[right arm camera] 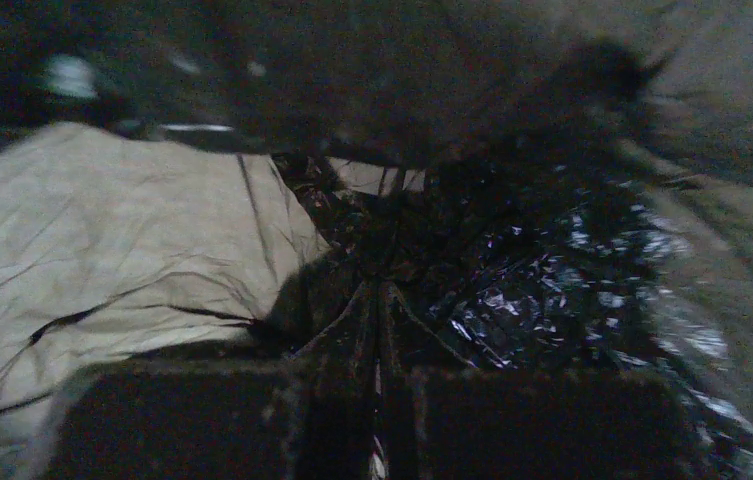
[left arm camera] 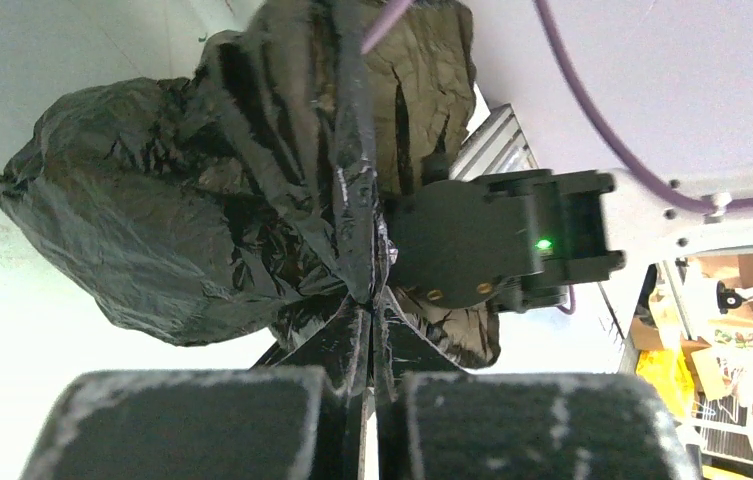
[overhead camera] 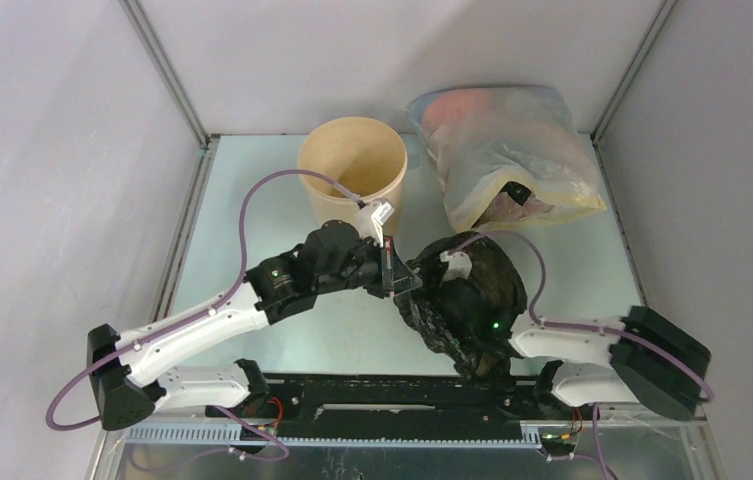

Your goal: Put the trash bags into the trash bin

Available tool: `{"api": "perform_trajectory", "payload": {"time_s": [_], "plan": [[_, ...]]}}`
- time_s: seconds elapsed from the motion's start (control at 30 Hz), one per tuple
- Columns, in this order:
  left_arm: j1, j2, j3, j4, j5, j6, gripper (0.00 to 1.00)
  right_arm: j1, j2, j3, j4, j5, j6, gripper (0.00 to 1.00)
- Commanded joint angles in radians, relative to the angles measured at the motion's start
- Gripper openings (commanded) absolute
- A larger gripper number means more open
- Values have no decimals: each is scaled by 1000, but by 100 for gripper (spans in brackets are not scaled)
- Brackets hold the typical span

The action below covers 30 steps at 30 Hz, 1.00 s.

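Note:
The black crinkled trash bag point(overhead camera: 472, 300) is bunched above the table's near middle, held between both arms. My left gripper point(overhead camera: 399, 275) is shut on the bag's left edge; in the left wrist view the plastic point(left arm camera: 202, 200) is pinched at the gripper point(left arm camera: 370, 310). My right gripper point(overhead camera: 449, 268) is shut on the bag from the right, mostly wrapped in it; in the right wrist view the gripper point(right arm camera: 377, 290) pinches the glossy black film point(right arm camera: 512, 270). The tan trash bin point(overhead camera: 353, 170) stands upright and open at the back centre, just behind the left gripper.
A large translucent whitish-yellow bag point(overhead camera: 507, 155) with pinkish contents lies at the back right, beside the bin. Grey walls and metal rails point(overhead camera: 192, 190) close in the table on the left, right and back. The black arm mount rail point(overhead camera: 392, 390) runs along the near edge.

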Motion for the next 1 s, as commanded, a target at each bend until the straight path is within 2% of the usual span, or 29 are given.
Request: {"api": "perform_trajectory", "payload": {"time_s": [0.0,0.17,0.4,0.67,0.97], "plan": [[3,8,32,32,-4,20,0,20,171,16,244,-101,38,0],[2,34,58,35,2,20,0,54,314,16,366,-153,70,0],[3,52,128,20,-17,35,0,74,365,18,348,-116,85,0],[3,58,327,-41,4,45,0,80,325,18,295,-91,77,0],[3,-29,372,-43,34,33,0,65,178,19,164,-60,49,0]]}}
